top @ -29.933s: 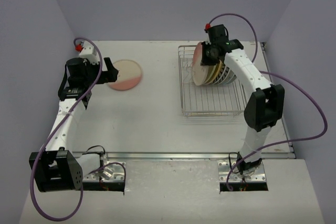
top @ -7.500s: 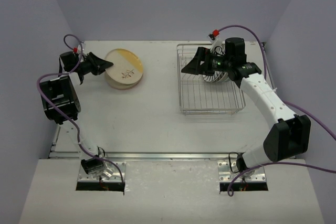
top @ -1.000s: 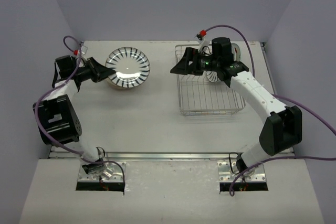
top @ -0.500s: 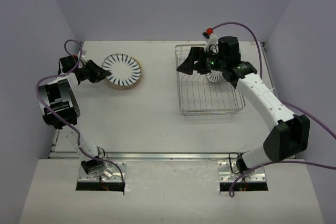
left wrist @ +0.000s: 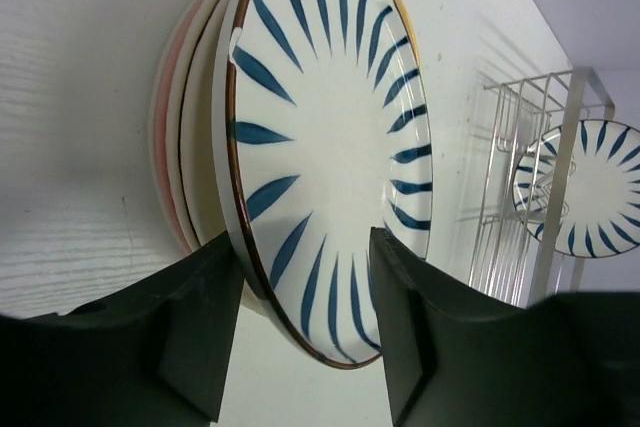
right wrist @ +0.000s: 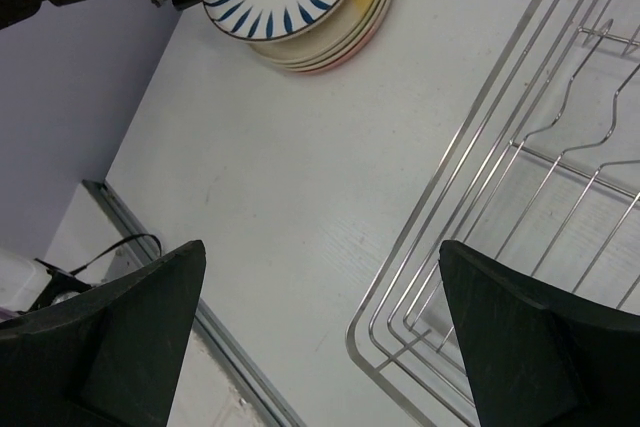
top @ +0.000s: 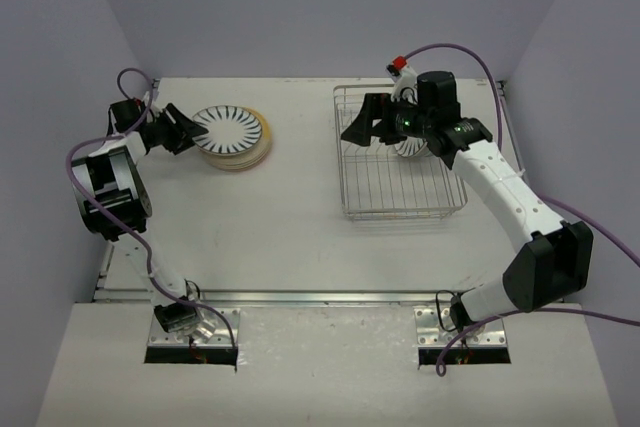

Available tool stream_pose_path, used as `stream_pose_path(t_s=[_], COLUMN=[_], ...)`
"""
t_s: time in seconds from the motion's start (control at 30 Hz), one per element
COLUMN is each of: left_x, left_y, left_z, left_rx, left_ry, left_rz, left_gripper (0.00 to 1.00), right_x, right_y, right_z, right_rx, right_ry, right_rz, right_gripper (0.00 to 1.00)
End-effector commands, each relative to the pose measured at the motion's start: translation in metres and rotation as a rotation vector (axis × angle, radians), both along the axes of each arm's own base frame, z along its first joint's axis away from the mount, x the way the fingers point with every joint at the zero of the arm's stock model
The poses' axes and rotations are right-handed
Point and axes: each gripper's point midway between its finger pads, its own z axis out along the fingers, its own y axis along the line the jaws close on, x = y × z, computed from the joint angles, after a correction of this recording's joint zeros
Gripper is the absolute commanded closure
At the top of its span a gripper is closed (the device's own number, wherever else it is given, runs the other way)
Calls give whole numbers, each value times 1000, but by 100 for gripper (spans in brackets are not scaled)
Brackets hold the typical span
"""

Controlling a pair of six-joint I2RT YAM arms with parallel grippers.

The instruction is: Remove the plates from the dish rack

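**Overhead view.** The rack [top: 400, 182] sits on the right of the surface [top: 300, 227]. A stack of plates [top: 256, 150] lies flat at the far left, well apart from the rack. The top of the stack is a blue-striped plate [top: 230, 127], set a little off-centre toward the left. The left end effector [top: 172, 133] is at that plate's left rim. The right end effector [top: 365, 122] hovers over the far left part of the rack. Just beside it a second striped plate [top: 412, 145] stands on edge in the rack, partly hidden by the arm.

**Left wrist view.** The fingers [left wrist: 195, 327] are spread apart with the near rim of the blue-striped plate between them. The gap is much wider than the rim, so this end effector looks released rather than clamped. Under the striped plate show the edges of a cream plate [left wrist: 195, 157] and a pink plate [left wrist: 165, 147]. The second striped plate is upright in the rack in the background.

**Right wrist view.** The fingers here are wide apart with nothing between them, so this end effector is released and empty. It looks down past the rack's wire edge toward the stack.

**Progress.** By my reading the job is well over half done. Several plates are already stacked on the surface, and the striped one has just been laid on top. At least one plate is left in the rack. I cannot tell whether more stand behind it.
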Motion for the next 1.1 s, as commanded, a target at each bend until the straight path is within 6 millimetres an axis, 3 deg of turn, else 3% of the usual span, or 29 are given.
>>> stream_pose_path(t_s=[0.0, 0.37, 0.47, 0.87, 1.07], left_x=[11, -5, -7, 3, 10], left_y=[20, 47, 43, 28, 7], left_z=[26, 35, 32, 10, 9], left_rx=[131, 448, 533, 479, 424], left_ry=[-87, -59, -44, -18, -58], left_rz=[17, 63, 33, -20, -98], left_gripper=[47, 35, 30, 32, 32], right_x=[7, 14, 17, 15, 14], right_y=[-12, -35, -40, -42, -42], right_z=[26, 23, 19, 17, 10], right_rx=[-46, -151, -183, -193, -201], right_ry=[-103, -143, -142, -142, -129], right_rz=[-34, -126, -146, -148, -142], right_gripper=[1, 1, 1, 1, 1])
